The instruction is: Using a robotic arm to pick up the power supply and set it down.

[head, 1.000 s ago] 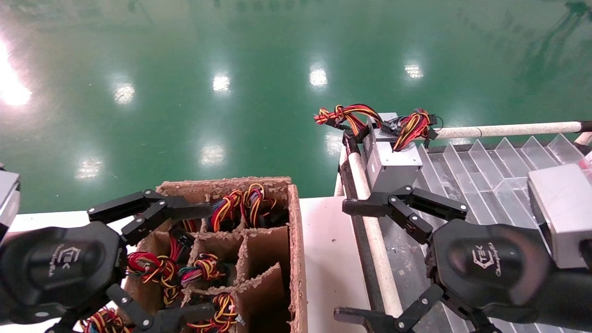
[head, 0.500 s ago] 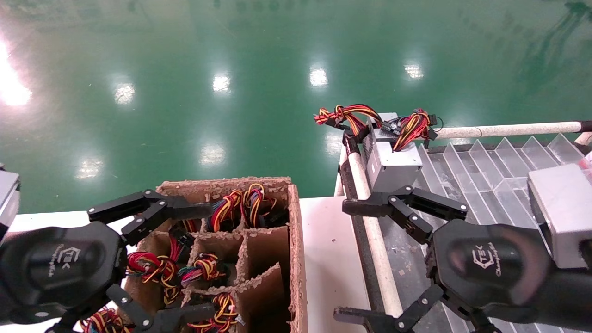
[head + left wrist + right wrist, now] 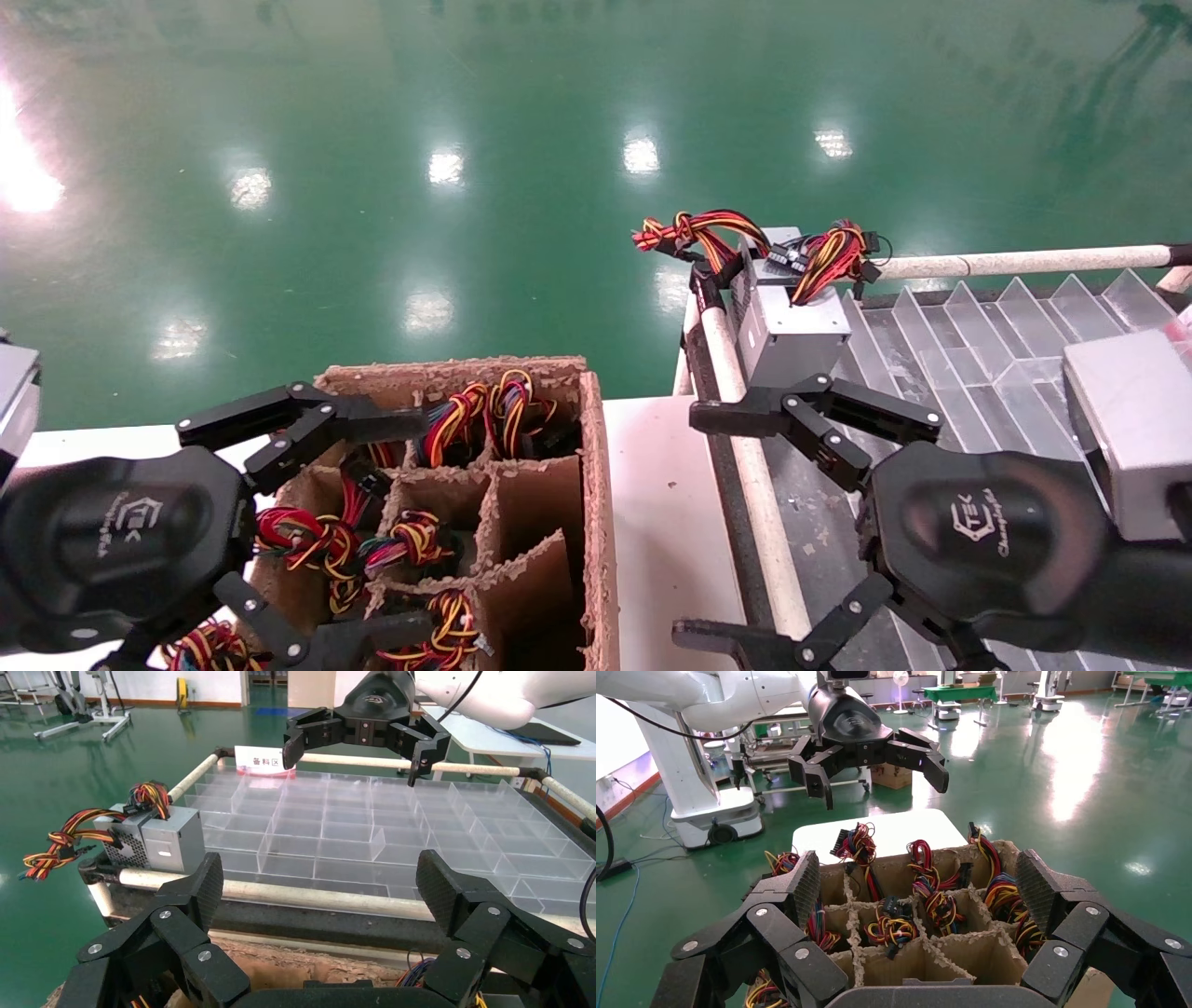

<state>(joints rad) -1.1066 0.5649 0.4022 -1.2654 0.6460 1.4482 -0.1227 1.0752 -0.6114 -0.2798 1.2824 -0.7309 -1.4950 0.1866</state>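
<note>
The power supply [image 3: 792, 331], a small grey metal box with red, yellow and black wires, sits upright at the far left corner of the clear divided tray [image 3: 978, 345]. The left wrist view shows the same power supply [image 3: 158, 839] at the corner of that tray [image 3: 351, 825]. My right gripper [image 3: 689, 524] hangs open over the tray's near left edge, nearer to me than the supply, holding nothing. My left gripper [image 3: 410, 527] hangs open and holds nothing above the cardboard box [image 3: 596, 522]. More wire bundles [image 3: 926, 888] lie in some of the box's cells.
The cardboard box [image 3: 933, 952] stands on a white table [image 3: 670, 522] left of the tray. A white pipe rail [image 3: 1024, 261] frames the tray's far side and another rail [image 3: 754, 485] its left side. Green floor lies beyond.
</note>
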